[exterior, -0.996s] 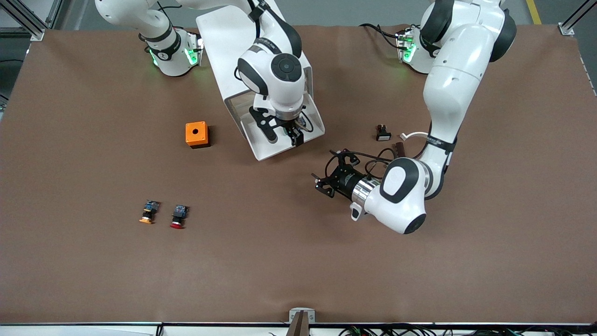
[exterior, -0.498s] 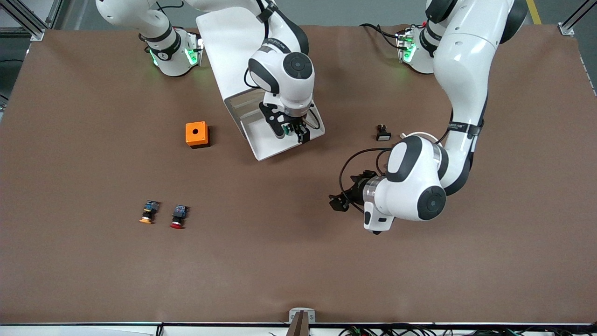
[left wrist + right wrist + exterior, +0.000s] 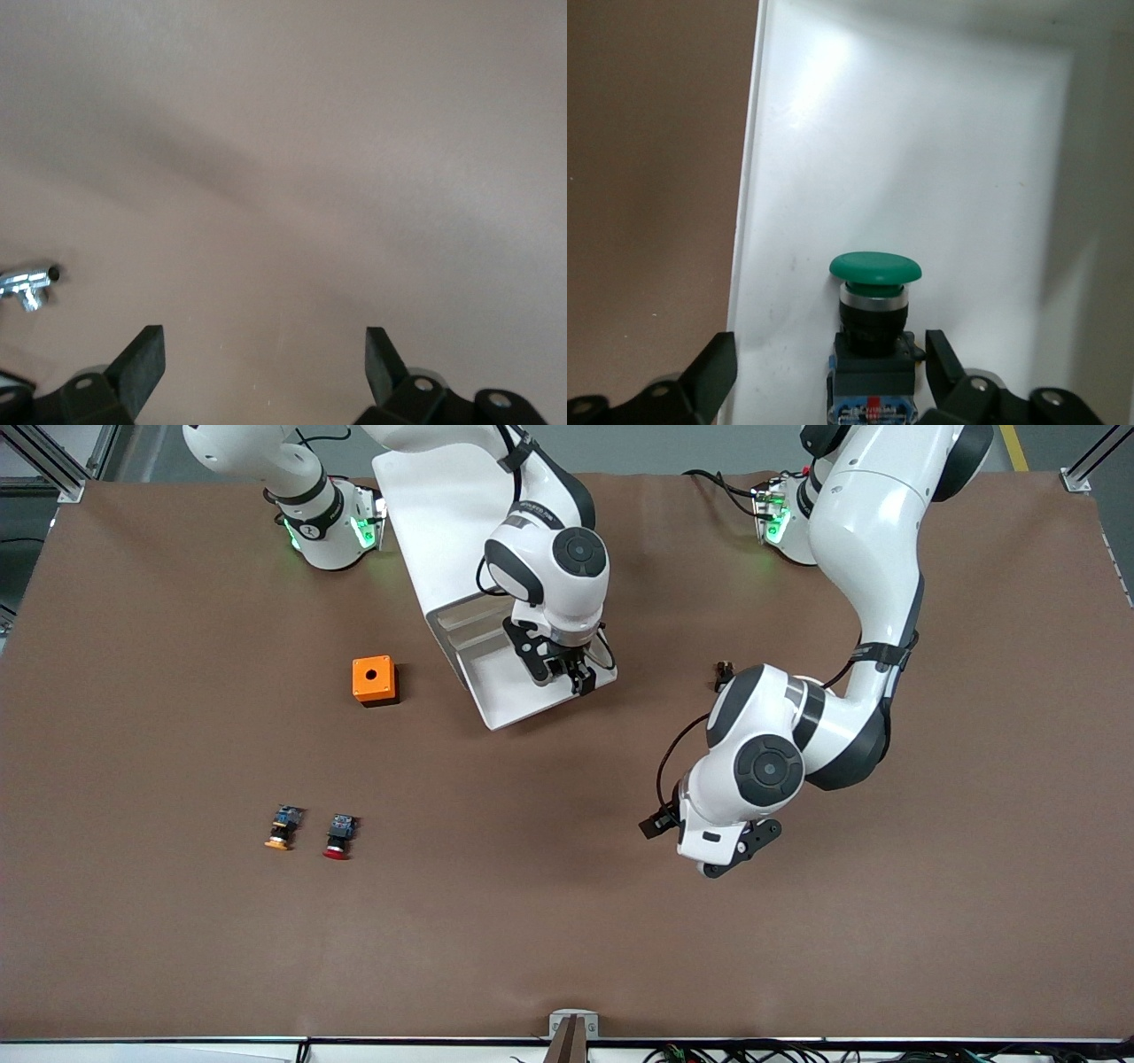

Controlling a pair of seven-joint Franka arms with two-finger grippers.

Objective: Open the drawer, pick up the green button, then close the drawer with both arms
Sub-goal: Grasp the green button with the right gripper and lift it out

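Big white box cabinet (image 3: 443,522) stands between the arm bases, its lowest shallow white drawer (image 3: 518,691) pulled out so the contents can be reached.

Right gripper (image 3: 560,676) sits in the drawer, fingers spread either side of the green-capped black push button (image 3: 873,332), not yet clamped. Drawer walls lie close.

Left gripper (image 3: 264,359) waits open over bare brown table (image 3: 532,921).

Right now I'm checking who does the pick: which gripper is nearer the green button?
Right. The right gripper is in the open drawer, fingers open astride the green button. The left gripper hangs over bare table, well away.
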